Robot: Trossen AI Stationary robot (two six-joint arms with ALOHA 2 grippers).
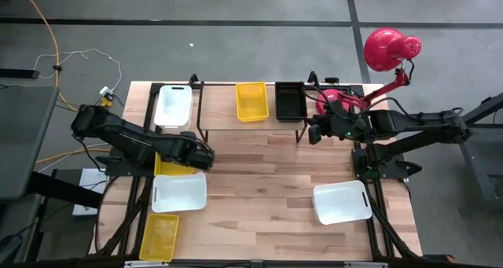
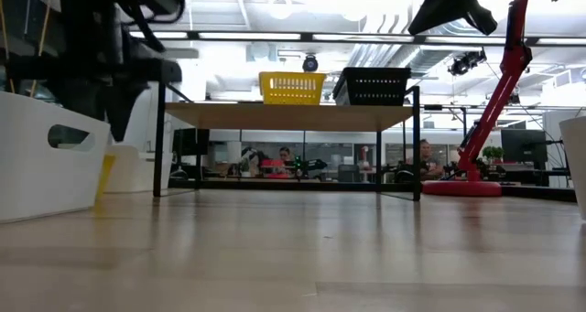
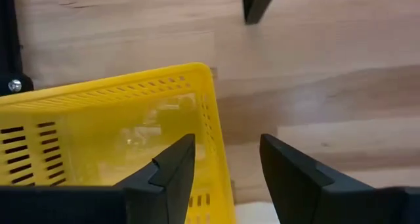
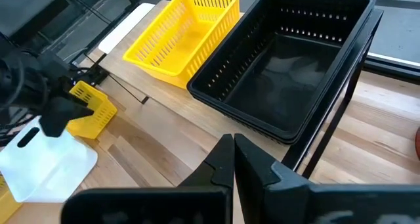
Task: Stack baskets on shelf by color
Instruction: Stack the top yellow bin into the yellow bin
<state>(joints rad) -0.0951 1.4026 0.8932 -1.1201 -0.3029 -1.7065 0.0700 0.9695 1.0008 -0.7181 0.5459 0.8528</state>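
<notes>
Your left gripper (image 3: 226, 168) straddles the wall of the yellow basket (image 3: 105, 135) on the table, just beside a white basket (image 1: 179, 193), jaws apart, not gripping. Close off-centre and the thin mesh wall could slip free. Your right gripper (image 4: 233, 159) waits, closed and empty, near the shelf (image 1: 228, 126).

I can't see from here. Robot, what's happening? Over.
Left gripper open, straddling yellow basket wall. Right gripper shut, waiting beside shelf. Nothing in the way.

Left tool (image 3: 226, 168) straddles yellow basket (image 3: 98, 132) wall, apparently ungripped.
</notes>
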